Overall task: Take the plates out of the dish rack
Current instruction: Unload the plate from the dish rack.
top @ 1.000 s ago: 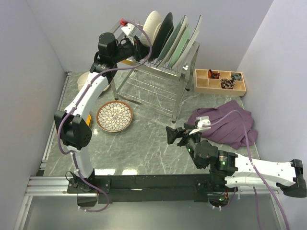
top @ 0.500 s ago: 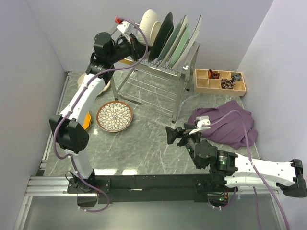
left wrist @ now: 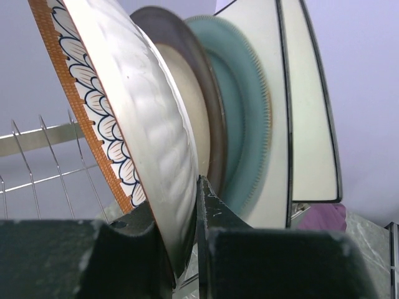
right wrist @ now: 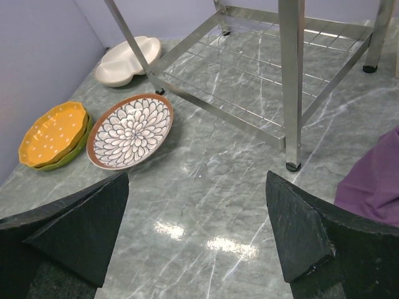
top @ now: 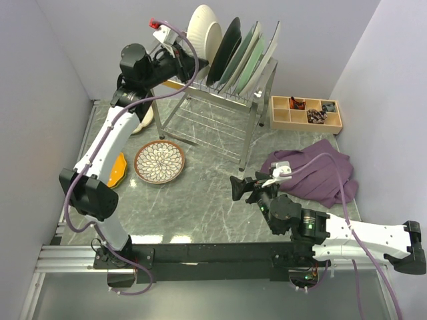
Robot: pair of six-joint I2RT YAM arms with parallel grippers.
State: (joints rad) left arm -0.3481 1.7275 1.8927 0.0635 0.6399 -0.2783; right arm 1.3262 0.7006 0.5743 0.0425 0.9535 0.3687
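My left gripper (top: 187, 63) (left wrist: 179, 208) is shut on the lower edge of a plate (top: 201, 27) (left wrist: 140, 118) with a white ribbed back and an orange petal-patterned face, held upright above the left end of the dish rack (top: 220, 113). In the rack stand a dark-rimmed cream plate (top: 228, 48) (left wrist: 193, 106), a grey-blue plate (top: 245, 57) (left wrist: 249, 131) and white square plates (top: 265, 57) (left wrist: 312, 124). On the table lie a brown petal plate (top: 160, 162) (right wrist: 129, 131), an orange dotted plate (top: 115, 170) (right wrist: 53, 132) and a cream divided plate (right wrist: 128, 59). My right gripper (top: 237, 189) (right wrist: 199, 230) hangs open over bare table.
A wooden compartment tray (top: 305, 113) sits right of the rack. A purple cloth (top: 313, 170) (right wrist: 374, 180) lies at the right. Walls close in on the left, back and right. The rack's chrome legs (right wrist: 291, 81) stand ahead of my right gripper.
My left gripper has risen and drawn back to the left with the plate, lifting it up out of the rack's prongs. The right arm has not moved.
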